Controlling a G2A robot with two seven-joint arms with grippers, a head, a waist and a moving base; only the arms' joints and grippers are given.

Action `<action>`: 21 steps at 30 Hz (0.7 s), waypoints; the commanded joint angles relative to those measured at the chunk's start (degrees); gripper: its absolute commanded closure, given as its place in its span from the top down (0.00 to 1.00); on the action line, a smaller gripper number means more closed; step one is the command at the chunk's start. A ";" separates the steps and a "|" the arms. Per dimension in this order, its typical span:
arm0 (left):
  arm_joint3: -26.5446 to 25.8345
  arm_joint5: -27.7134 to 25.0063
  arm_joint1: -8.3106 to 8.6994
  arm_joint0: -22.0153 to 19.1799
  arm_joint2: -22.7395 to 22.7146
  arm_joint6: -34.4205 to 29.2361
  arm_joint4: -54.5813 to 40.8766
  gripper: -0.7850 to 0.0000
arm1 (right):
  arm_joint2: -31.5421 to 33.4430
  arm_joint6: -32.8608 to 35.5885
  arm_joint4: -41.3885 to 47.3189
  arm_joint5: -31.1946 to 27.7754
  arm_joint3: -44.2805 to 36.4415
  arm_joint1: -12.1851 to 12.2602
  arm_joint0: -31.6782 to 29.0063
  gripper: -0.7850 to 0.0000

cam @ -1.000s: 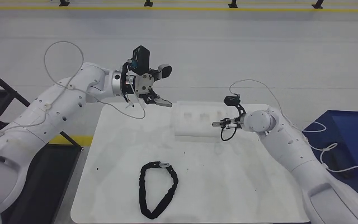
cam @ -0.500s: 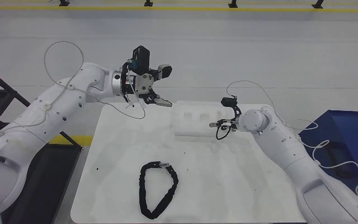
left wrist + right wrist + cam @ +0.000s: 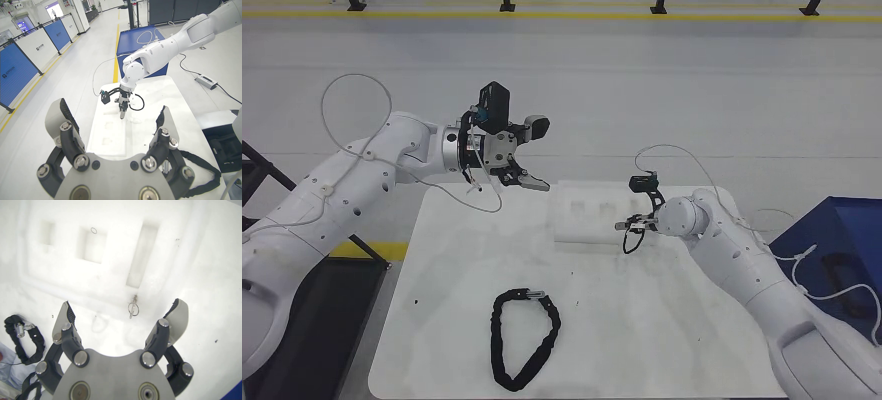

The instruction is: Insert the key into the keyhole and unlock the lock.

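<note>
Right arm has edged in toward foam block; left arm unmoved.
- Table [image 3: 692,330]: white.
- Foam block [image 3: 587,215]: far middle of table.
- Chain lock [image 3: 525,335]: black sleeved loop with silver cylinder, near front edge, well apart from key.
- Right gripper [image 3: 122,306]: jaws apart, empty, just short of key.
- Left gripper [image 3: 113,108]: jaws apart, empty, over far left corner.
- Key [image 3: 133,310]: small, silver, ringed, at block's edge by long slot.

Step, as judged: reaching for key. Next: straddle key, then close.
</note>
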 commanded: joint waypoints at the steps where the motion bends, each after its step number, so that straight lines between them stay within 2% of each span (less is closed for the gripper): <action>1: 0.00 0.00 0.00 0.00 0.00 0.00 -0.01 1.00 | -0.48 1.04 -1.64 2.72 -1.05 -0.18 -0.03 1.00; 9: 0.00 0.00 0.00 0.00 0.00 0.00 -0.01 1.00 | -0.50 3.28 -4.22 7.14 -3.27 -0.67 -0.82 1.00; 10: 0.00 0.00 0.00 0.00 0.00 0.00 -0.01 1.00 | -0.66 3.55 -4.89 7.23 -3.27 -0.74 -0.78 0.98; 15: 0.00 0.00 0.00 0.00 0.00 0.00 -0.01 1.00 | -1.61 4.10 -8.24 9.98 -4.34 -1.42 -0.64 0.53; 16: 0.00 0.00 0.00 0.00 0.00 0.00 -0.01 1.00 | -1.71 4.06 -8.60 10.62 -4.58 -1.58 -0.70 0.49; 19: 0.00 0.00 0.00 0.00 0.00 0.00 -0.01 1.00 | -1.84 4.41 -9.32 11.81 -4.57 -2.03 -0.74 0.49; 21: 0.00 0.00 0.00 0.00 0.00 0.00 -0.01 1.00 | -1.83 4.57 -9.68 12.32 -4.23 -2.31 -0.67 0.44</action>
